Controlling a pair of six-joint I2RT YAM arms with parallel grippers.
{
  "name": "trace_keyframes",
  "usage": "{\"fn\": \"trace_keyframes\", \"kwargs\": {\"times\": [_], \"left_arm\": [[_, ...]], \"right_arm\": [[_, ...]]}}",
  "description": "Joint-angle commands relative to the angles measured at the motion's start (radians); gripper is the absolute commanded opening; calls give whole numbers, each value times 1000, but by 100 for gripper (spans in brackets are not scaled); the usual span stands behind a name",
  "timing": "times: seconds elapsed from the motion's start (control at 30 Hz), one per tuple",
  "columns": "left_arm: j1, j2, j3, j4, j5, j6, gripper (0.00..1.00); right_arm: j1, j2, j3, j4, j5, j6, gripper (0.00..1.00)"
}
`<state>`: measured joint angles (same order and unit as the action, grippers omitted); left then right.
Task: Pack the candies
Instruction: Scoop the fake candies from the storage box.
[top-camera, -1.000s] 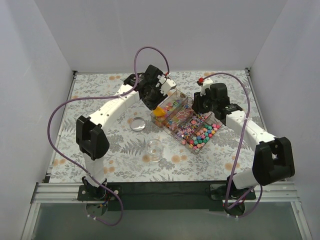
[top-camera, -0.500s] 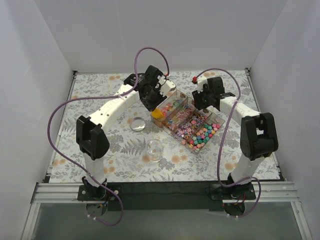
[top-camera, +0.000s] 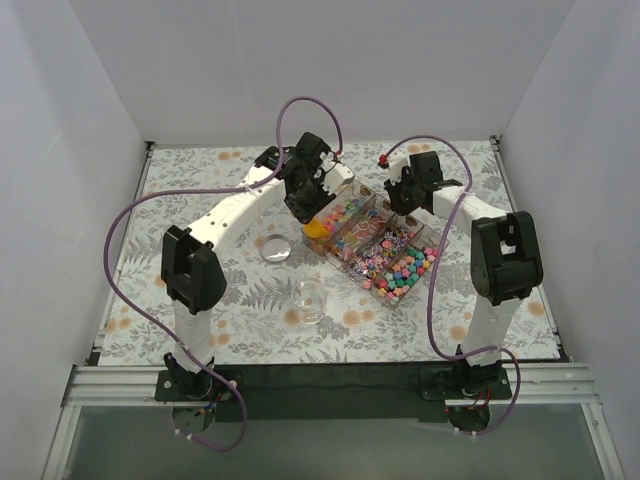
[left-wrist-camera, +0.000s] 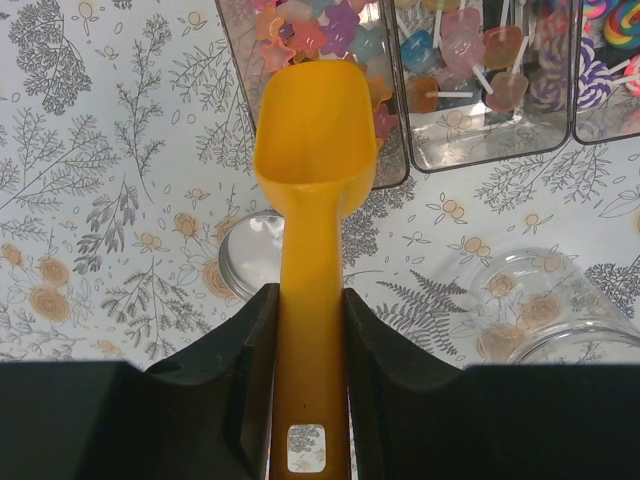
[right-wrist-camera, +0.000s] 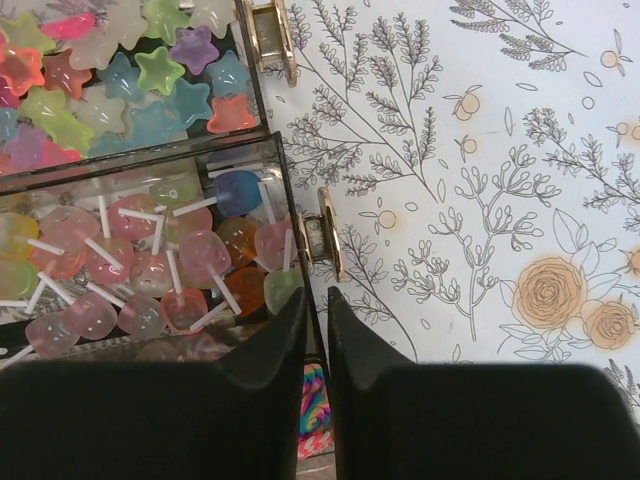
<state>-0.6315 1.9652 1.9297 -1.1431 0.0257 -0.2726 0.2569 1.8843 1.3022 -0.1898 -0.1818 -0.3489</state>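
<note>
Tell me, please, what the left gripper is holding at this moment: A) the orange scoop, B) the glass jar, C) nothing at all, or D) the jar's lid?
A: in the left wrist view the left gripper is closed around the handle of the orange scoop, while the jar and the lid lie apart from it on the tablecloth.

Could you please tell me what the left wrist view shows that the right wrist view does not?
Only left wrist: the left tool holding the orange scoop, a round lid and a glass jar. Only right wrist: the right tool pinching the wall of the clear box, beside its metal latches. Both: star candies and stick lollipops in that box.
</note>
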Motion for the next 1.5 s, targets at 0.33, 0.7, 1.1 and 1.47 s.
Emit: {"fn": "trace_keyframes", "kwargs": {"times": [0.33, 0.7, 1.1, 1.47], "left_arm": [[-2, 55, 83, -21, 22, 16, 0], [-4, 147, 126, 15, 66, 21, 0], [-4, 254, 173, 101, 128, -2, 0], [-13, 304, 132, 221, 166, -43, 0]], "right_arm": [[19, 30, 51, -5, -19, -58, 1], [33, 35, 51, 3, -30, -68, 1], [50, 35, 49, 30, -39, -44, 1], [56, 30, 36, 62, -47, -13, 1]]}}
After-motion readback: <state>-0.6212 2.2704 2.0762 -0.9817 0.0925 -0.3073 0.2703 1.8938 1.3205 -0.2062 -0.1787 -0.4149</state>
